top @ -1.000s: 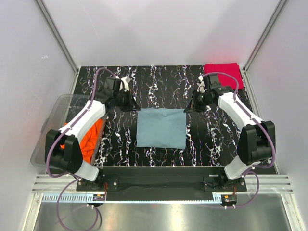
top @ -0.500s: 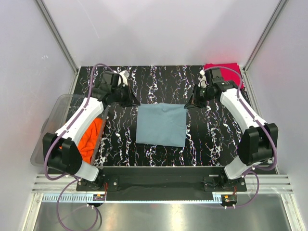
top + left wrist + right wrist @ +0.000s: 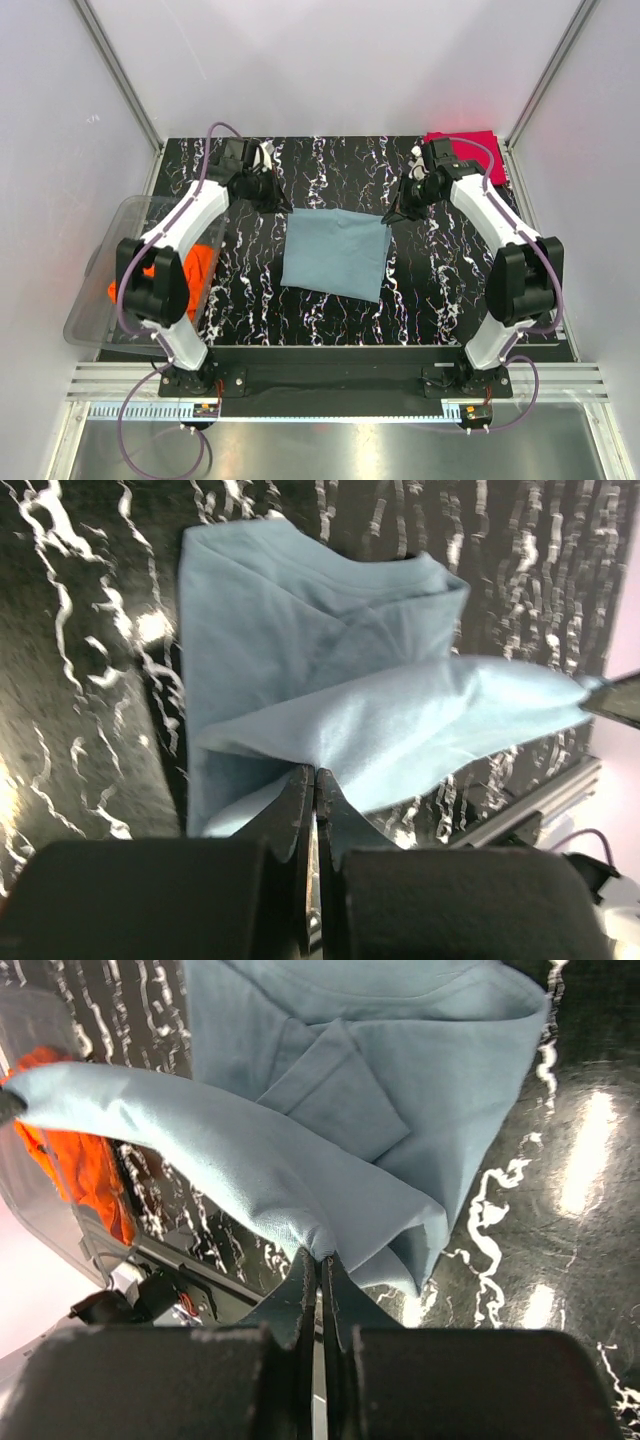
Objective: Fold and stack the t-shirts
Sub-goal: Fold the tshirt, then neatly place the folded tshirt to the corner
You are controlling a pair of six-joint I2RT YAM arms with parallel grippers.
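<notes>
Held up since earlier, the grey-blue t-shirt is pinched by the closed left gripper and right gripper, its far edge stretched between them.

Counter: bare lanes at 12 and 6 o'clock of the grey-blue t-shirt. Obstacles: clear bin with orange t-shirt at 9 o'clock; red t-shirt at 2 o'clock.

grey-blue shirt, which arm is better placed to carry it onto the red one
Right. The left gripper and right gripper each pinch a far corner of the grey-blue t-shirt, but the red t-shirt lies in the far right corner, just beyond the right one; the left is far from it.
</notes>
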